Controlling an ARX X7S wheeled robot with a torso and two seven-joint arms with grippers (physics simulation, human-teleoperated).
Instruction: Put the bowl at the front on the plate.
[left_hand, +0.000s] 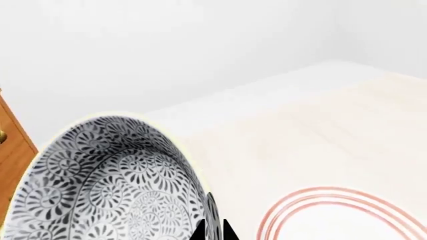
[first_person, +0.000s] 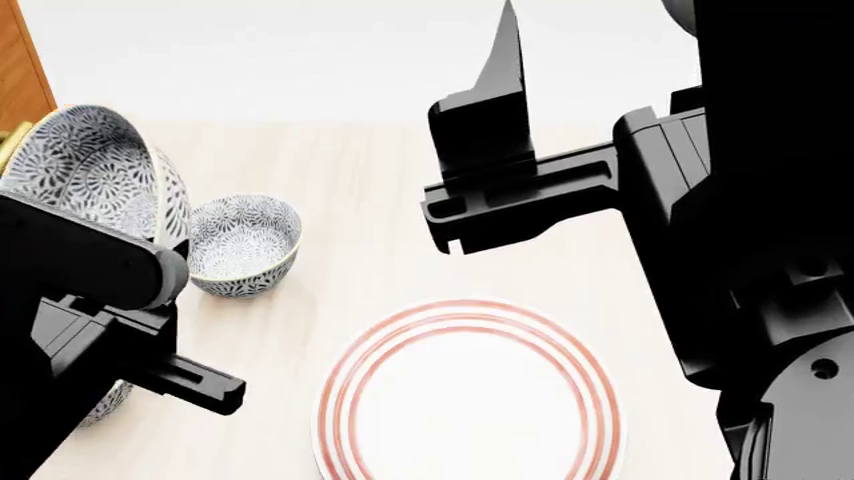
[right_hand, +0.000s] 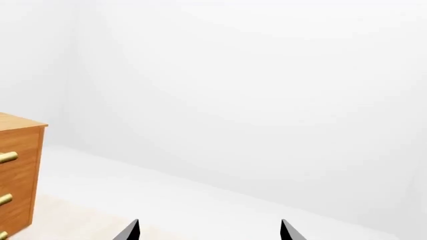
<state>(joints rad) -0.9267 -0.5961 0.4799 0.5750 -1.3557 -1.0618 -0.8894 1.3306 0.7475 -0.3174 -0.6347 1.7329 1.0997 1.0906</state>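
Note:
The bowl (left_hand: 113, 185), white with a dense blue-grey flower pattern, hangs tilted above the table's left side (first_person: 87, 170). My left gripper (left_hand: 213, 231) is shut on the bowl's rim, one finger inside and one outside. The plate (first_person: 467, 395), white with thin red rings, lies flat on the table to the right of and below the bowl; its edge also shows in the left wrist view (left_hand: 347, 215). My right gripper (right_hand: 209, 231) is open and holds nothing, raised high above the far side of the table (first_person: 505, 70).
A second patterned bowl (first_person: 243, 243) stands on the pale table (first_person: 374, 200) just right of the held one. A third bowl (first_person: 107, 400) peeks out behind my left arm. A wooden dresser (right_hand: 17, 170) stands off the left end.

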